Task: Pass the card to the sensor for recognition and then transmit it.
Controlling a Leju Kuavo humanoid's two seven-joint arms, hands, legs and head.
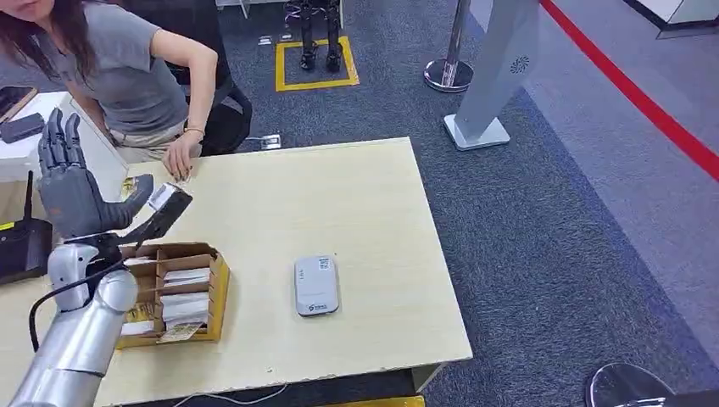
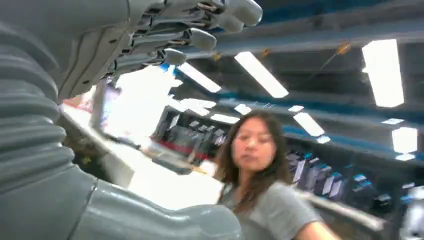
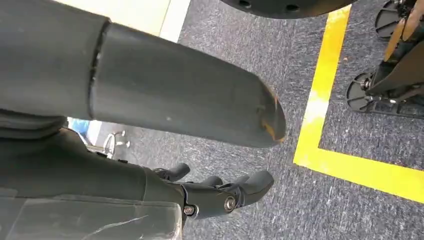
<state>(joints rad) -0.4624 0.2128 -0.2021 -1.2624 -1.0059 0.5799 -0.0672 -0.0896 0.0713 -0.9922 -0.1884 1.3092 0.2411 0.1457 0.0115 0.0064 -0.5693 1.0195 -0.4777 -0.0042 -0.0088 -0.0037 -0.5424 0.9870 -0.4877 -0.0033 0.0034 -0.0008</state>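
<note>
My left hand [image 1: 76, 191] is raised above the table's left side, its fingers pointing up. It holds nothing, and the wrist camera beside the thumb slants over the card box [image 1: 174, 292]. The grey-white sensor [image 1: 316, 286] lies flat on the table [image 1: 339, 195], to the right of the box. In the left wrist view my left hand's fingers [image 2: 200, 25] and thumb [image 2: 150, 215] frame a person [image 2: 260, 170]. My right hand [image 3: 220, 192] hangs over the carpet with its fingers loosely bent and nothing in it.
A person [image 1: 127, 76] sits behind the table's far left corner, one hand [image 1: 180, 159] resting on the tabletop. A black device [image 1: 21, 246] stands at the left. A stanchion base [image 1: 448, 75] and a white panel stand [image 1: 496, 76] are on the carpet beyond the table.
</note>
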